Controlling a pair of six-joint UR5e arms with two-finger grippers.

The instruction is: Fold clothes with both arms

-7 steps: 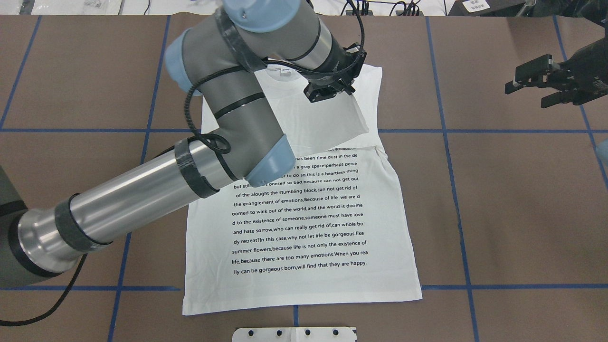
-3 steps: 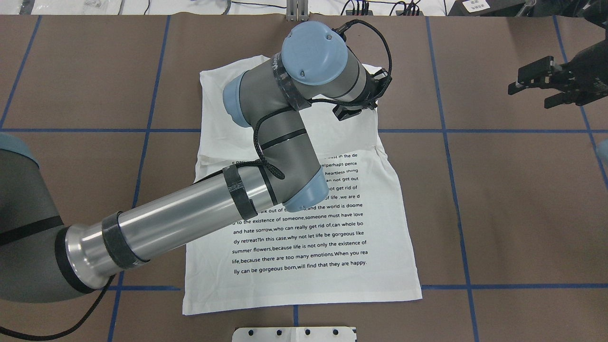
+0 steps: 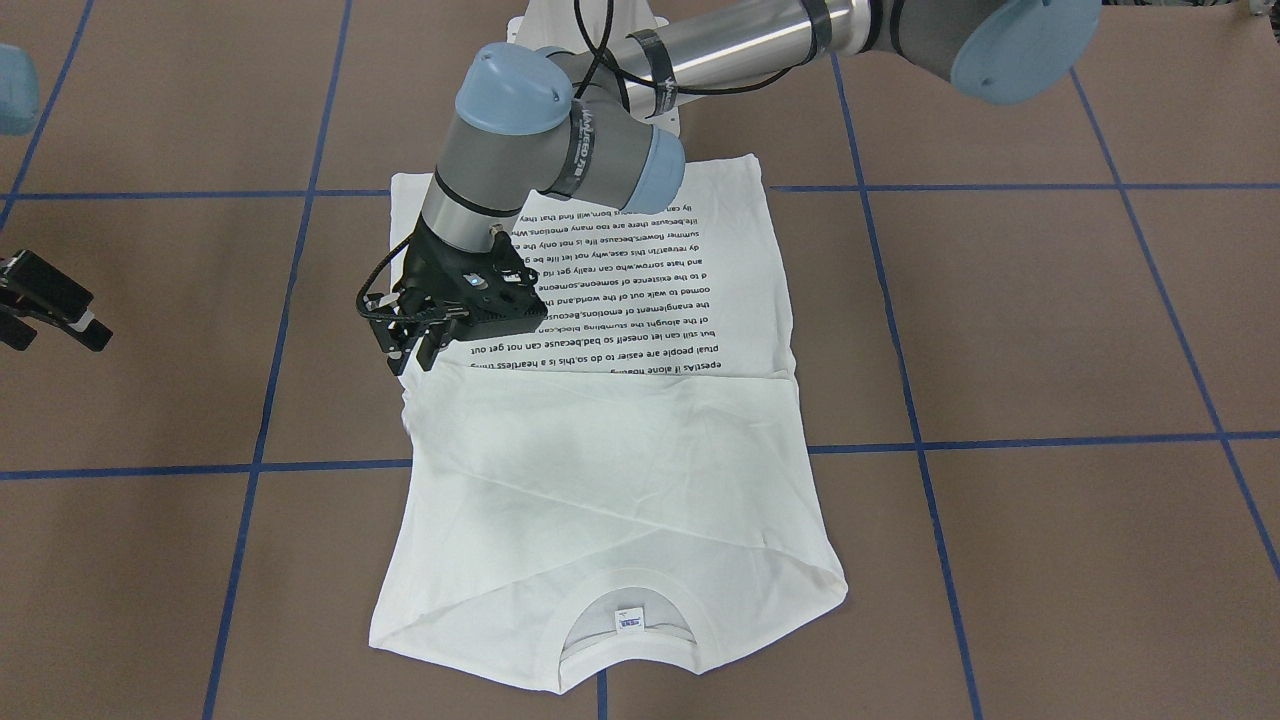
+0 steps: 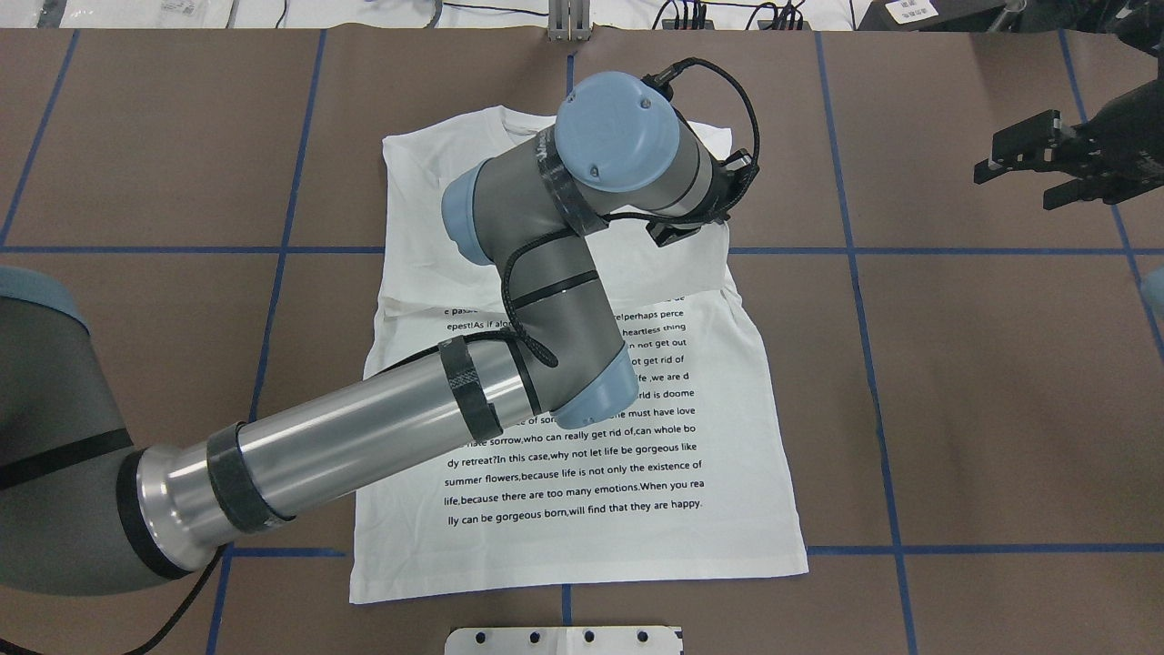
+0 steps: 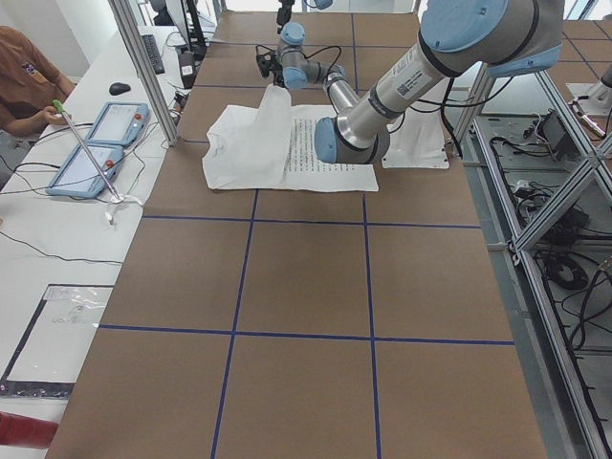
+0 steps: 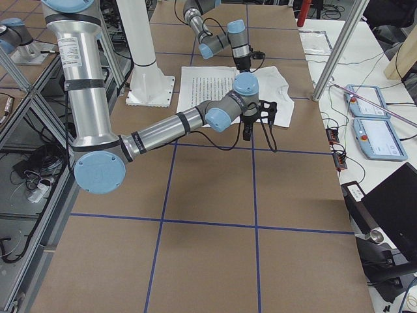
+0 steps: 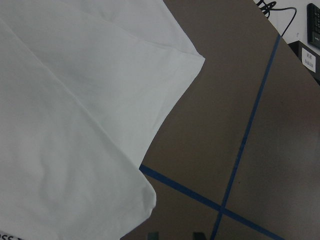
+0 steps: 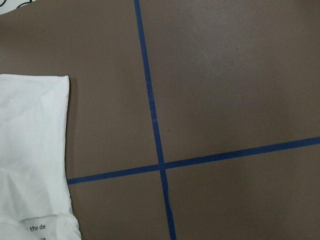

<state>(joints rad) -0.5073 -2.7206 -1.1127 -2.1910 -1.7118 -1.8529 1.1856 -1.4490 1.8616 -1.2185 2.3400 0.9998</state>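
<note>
Centrally on a brown table (image 4: 982,382) marked with blue tape lines (image 4: 875,364) lies a white shirt (image 3: 620,470), flat and printed side up. Its hem points toward the robot and its collar away. Plain white cloth is folded in across the chest, covering the top of a block of black text (image 4: 582,473). A small neck label (image 3: 627,621) shows inside the collar.

The left arm (image 4: 364,446) reaches over the shirt. Its claw (image 3: 412,357) hangs low at the shirt's side edge on the robot's right, just where the folded part meets the print. Its fingers are barely open with nothing between them — the wrist camera shows only the cloth's edge and bare table below. They do not touch the cloth.

The right claw (image 4: 1014,177) hovers over bare table, well apart from the shirt, spread and also empty.
</note>
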